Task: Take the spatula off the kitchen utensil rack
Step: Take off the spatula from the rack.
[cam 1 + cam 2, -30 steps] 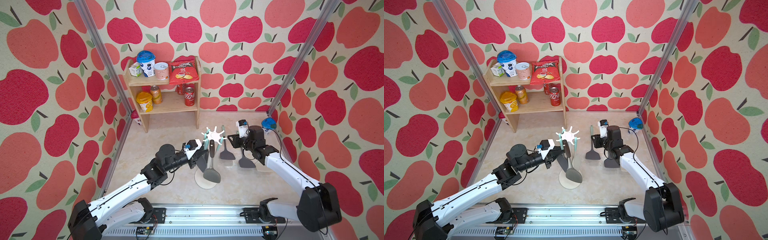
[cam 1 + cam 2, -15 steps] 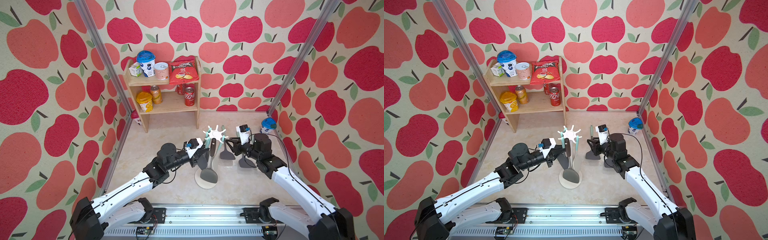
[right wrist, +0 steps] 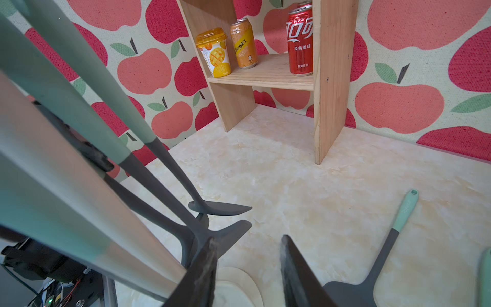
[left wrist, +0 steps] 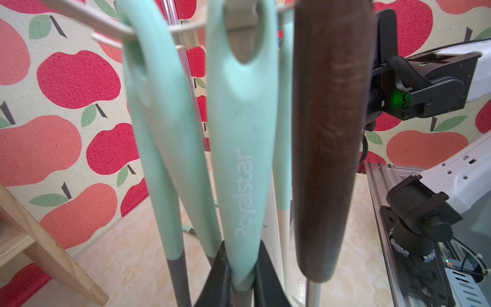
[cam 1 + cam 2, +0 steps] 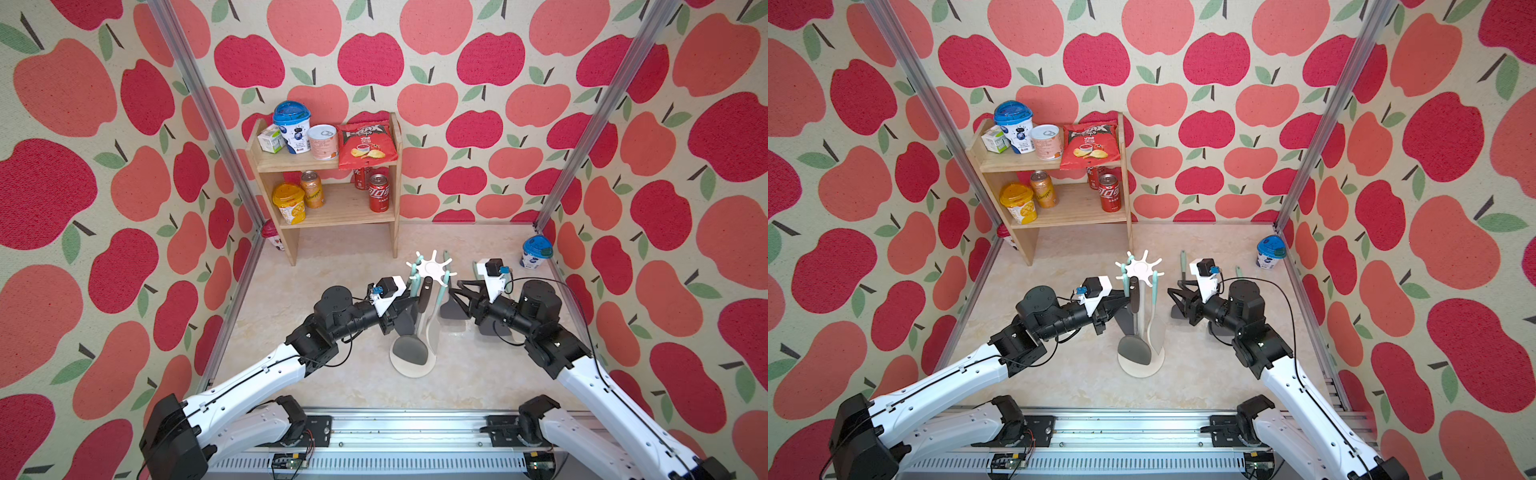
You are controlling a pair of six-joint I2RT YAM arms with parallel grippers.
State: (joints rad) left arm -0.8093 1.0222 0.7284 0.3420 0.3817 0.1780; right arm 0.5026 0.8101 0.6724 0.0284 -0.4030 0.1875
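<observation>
Marble tabletop, kitchen utensil rack central, left tool clamped on spatula, right tool apart nearby

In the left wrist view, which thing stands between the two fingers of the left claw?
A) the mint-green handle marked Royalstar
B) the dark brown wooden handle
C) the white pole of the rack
A: the left claw has its black fingers on either side of the mint-green handle; the dark brown handle hangs outside them.
</observation>
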